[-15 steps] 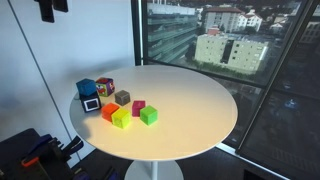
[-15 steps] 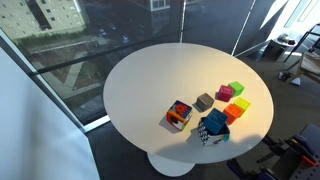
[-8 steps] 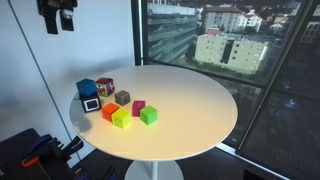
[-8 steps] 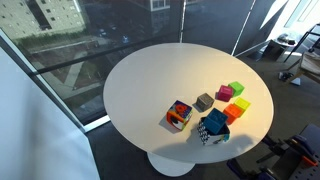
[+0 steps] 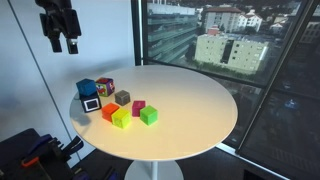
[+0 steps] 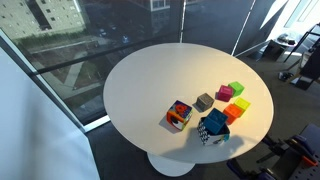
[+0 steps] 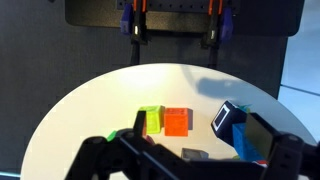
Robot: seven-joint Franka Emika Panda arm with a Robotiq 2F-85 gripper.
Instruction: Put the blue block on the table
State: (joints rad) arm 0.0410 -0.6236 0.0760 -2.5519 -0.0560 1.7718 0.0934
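Lower than half a second before, the fingers (image 5: 55,42) hung well above the cubes in an exterior view, spread apart and holding nothing. Beneath them the blue block (image 5: 85,88) appeared to sit on top of the dark cube with a white face (image 5: 91,103), near the edge of the round tabletop (image 5: 190,100). The multicoloured cube (image 5: 105,86) stood just beside it. Nearby clustered the grey cube (image 5: 122,97), magenta cube (image 5: 138,107), orange cube (image 5: 109,111), yellow cube (image 5: 121,119) and green cube (image 5: 148,116).

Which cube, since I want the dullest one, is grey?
The grey cube mid-cluster, next to the pink cube; every other cube is brightly coloured, blue or dark.
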